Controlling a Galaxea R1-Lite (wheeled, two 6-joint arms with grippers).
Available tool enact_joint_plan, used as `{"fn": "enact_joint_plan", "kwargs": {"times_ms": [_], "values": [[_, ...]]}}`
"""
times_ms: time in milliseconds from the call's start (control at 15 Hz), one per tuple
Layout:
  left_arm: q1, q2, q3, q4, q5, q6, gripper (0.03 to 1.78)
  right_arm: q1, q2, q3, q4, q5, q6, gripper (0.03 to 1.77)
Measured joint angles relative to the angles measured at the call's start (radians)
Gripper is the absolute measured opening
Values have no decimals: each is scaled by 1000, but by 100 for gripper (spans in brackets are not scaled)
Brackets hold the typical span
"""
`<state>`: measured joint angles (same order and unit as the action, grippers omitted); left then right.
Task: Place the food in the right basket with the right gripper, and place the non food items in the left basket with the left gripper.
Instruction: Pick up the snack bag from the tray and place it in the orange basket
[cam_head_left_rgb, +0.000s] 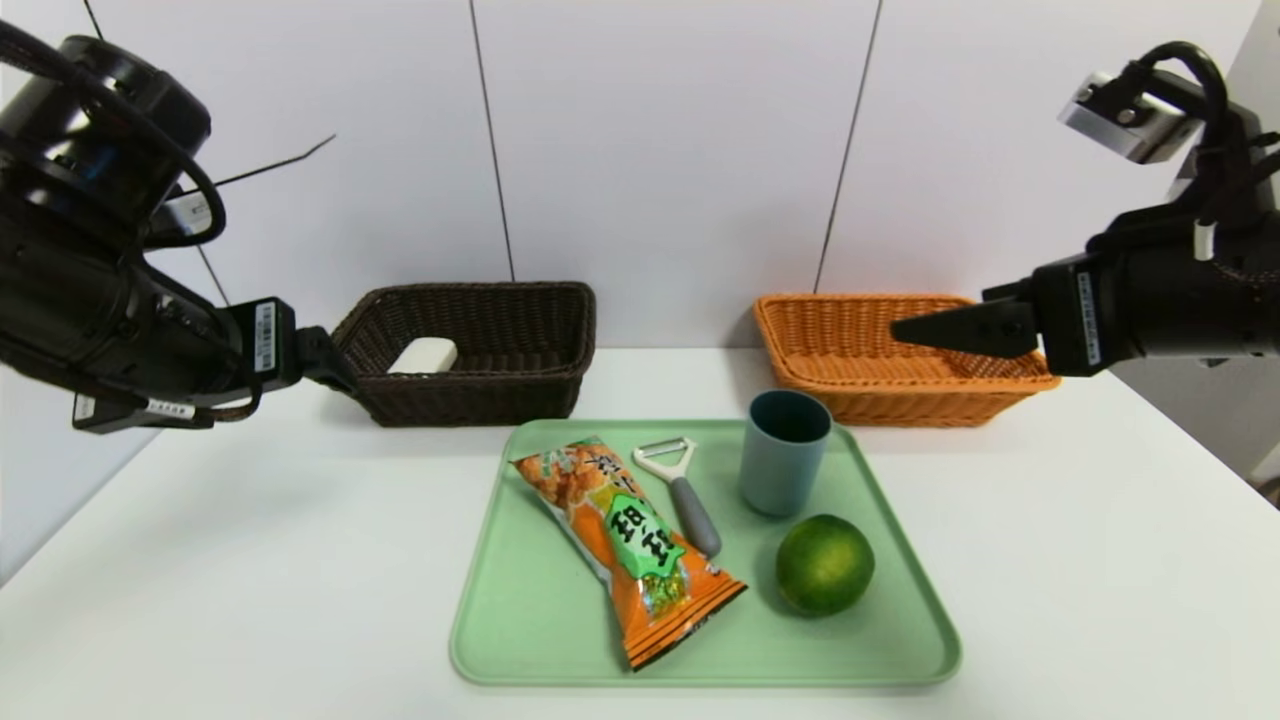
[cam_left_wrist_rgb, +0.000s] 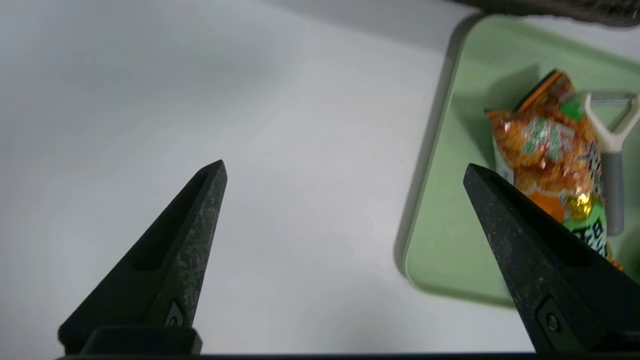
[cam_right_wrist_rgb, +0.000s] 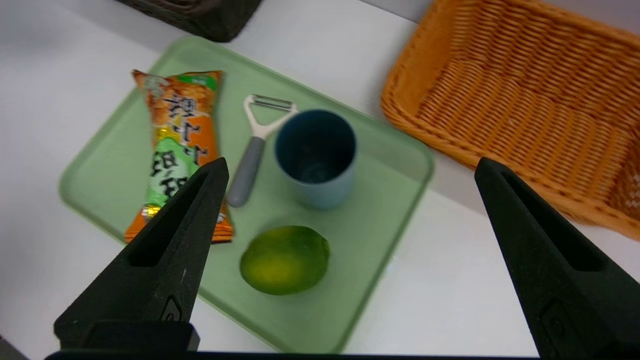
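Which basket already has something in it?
The dark brown basket on the left: a white soap block lies inside. The orange basket holds nothing visible.

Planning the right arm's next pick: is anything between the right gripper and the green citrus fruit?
Nothing visible. The right gripper, open, hangs above the citrus fruit, which lies apart from the blue-grey cup on the green tray.
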<state>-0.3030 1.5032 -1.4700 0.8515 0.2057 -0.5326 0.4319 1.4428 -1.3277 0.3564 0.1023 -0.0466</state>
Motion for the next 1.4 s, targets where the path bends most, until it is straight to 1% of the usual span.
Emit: {"fn": "enact_joint_plan", "kwargs": {"times_ms": [200,333,467,733,800,933,1067,1267,1400], "values": [[-38,-77,102,0,1,-13,169,118,92,-84,0,-3,2,170],[-49,-106,133,0,1,-13,169,189,160,-130,1,-5,6,170],[-52,-122,150,0,1,-13,169,259,234,-180,1,-10,26,170],[-55,-136,157,0,1,-13,169,358,368,-273,5,-36,54,170],[-56,-138,158,0,1,-13,169,381,402,-291,6,-62,58,170],[-55,-142,166,1,1,-13,169,412,456,-326,10,-111,64,170],[-55,-146,175,0,2,-15,169,434,511,-370,45,-144,82,170],[-55,-147,179,0,3,-14,169,446,584,-408,82,-196,87,170],[-55,-147,186,0,3,-15,169,449,623,-417,86,-205,89,170]]}}
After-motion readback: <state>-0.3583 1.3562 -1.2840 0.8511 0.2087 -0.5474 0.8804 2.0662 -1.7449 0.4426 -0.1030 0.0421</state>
